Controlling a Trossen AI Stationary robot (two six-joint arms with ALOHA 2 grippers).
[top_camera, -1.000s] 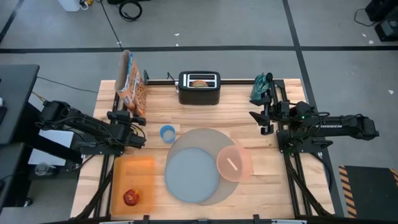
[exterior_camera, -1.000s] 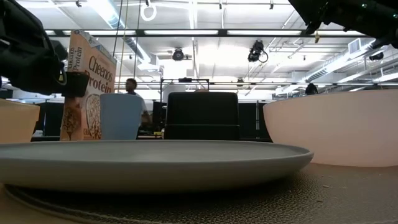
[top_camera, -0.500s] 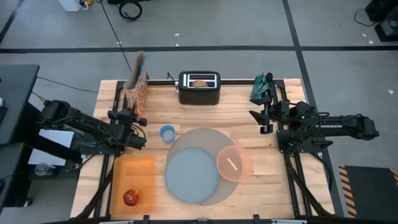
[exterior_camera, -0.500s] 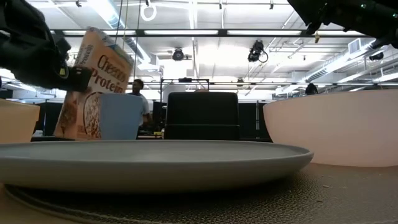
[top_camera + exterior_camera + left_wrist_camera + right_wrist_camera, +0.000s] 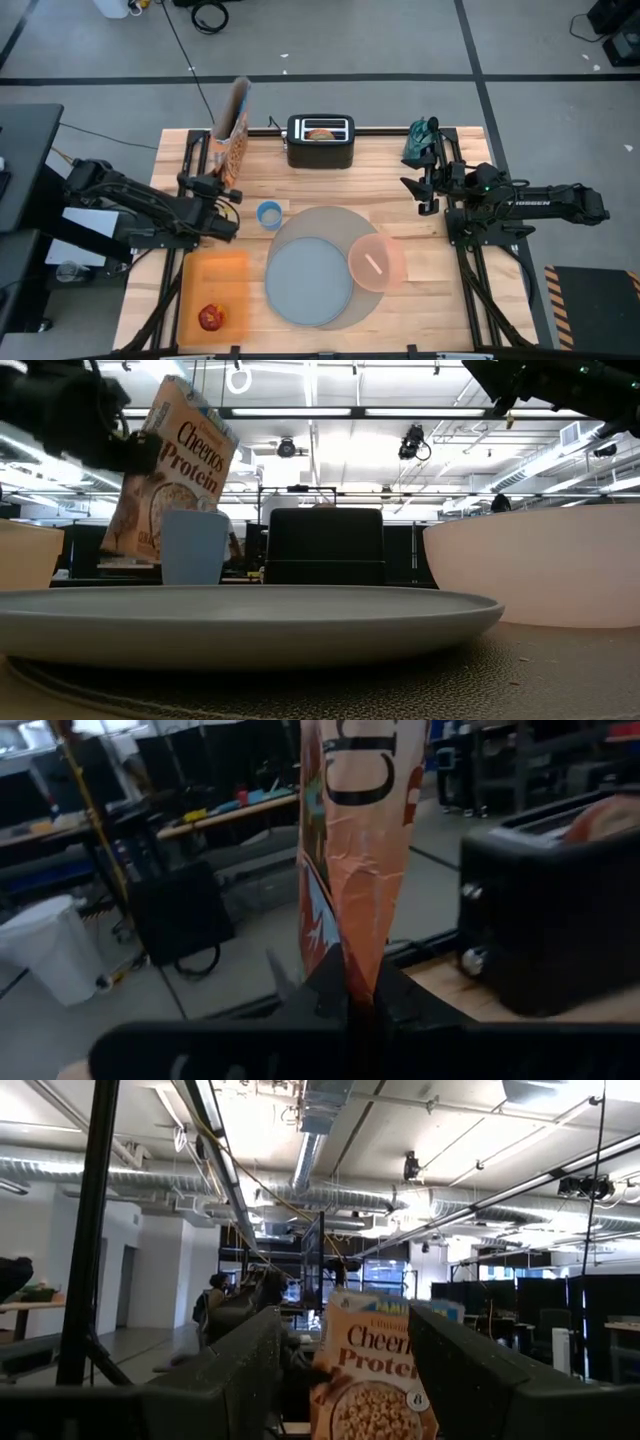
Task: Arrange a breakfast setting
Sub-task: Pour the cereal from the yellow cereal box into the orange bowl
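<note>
My left gripper (image 5: pixel 222 186) is shut on a Cheerios Protein cereal box (image 5: pixel 233 130) at the table's far left. In the low view the box (image 5: pixel 175 465) hangs tilted. A small blue cup (image 5: pixel 268 214) stands beside the round grey mat (image 5: pixel 335 218). The blue-grey plate (image 5: pixel 308 282) and the pink bowl (image 5: pixel 376 262) sit on the mat, with a pale spoon (image 5: pixel 374 264) in the bowl. The red apple (image 5: pixel 210 318) lies on the orange board (image 5: pixel 213 285). A bagel (image 5: pixel 320 132) stands in the black toaster (image 5: pixel 320 145). My right gripper (image 5: pixel 425 196) waits open at the right. My left gripper pinches the box's near edge (image 5: pixel 358 955) between its two fingers, one on each broad face. The cardboard is creased and pressed flat there. The fingers come about level from the table's near left. The box is lifted clear, its top leaning toward the table's right.
The toaster stands at the far edge, just right of the box. A dark green thing (image 5: pixel 420 142) sits at the far right corner. Bare wood shows right of the mat and between the cup and the toaster. People show in the room behind.
My left gripper has shut on the cereal box and risen. The box, which stood upright on the table, is now lifted clear and tipped, its top swung toward the table's right.
</note>
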